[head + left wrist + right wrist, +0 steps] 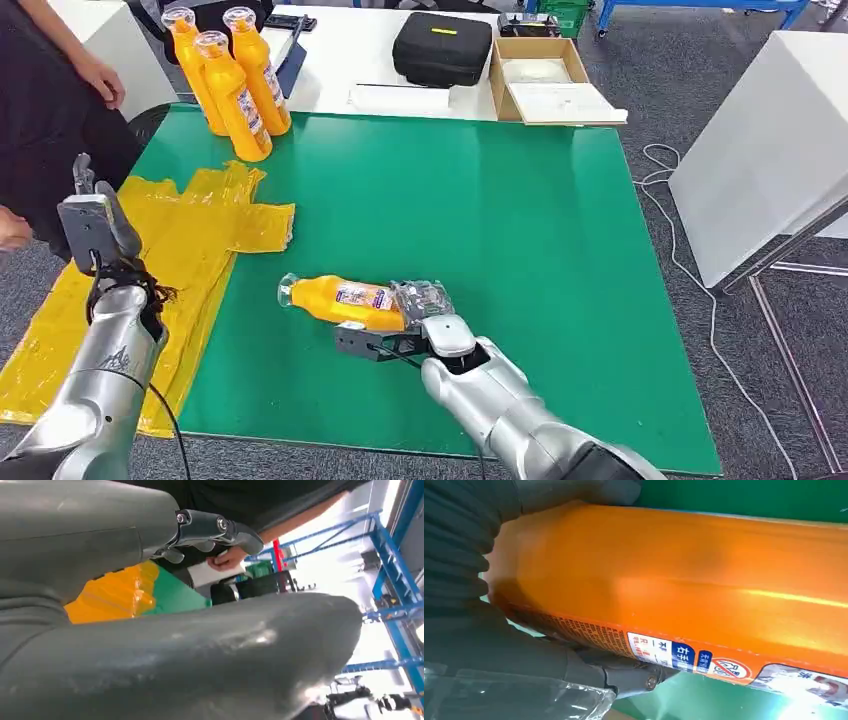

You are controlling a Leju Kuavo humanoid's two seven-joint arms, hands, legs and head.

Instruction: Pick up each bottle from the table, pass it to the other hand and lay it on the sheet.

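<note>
The right hand (400, 335) grips an orange bottle (345, 300) at its base end, and the bottle lies on its side across the green table (540, 230), its cap end pointing away from the hand toward the yellow sheet (190, 240). The left hand (95, 225) is raised over that sheet (fingers apart, holding nothing). Three more bottles (232, 80) stand upright at the far corner, well apart from both hands.

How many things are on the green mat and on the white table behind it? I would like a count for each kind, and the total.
Orange bottles: 4, three standing and one held by the right robot hand, lying
Yellow sheet: 1
Black case: 1
Cardboard box: 1
Dark blue folder: 1
Flat white object: 1
Small black devices: at least 2
Total: at least 11
</note>
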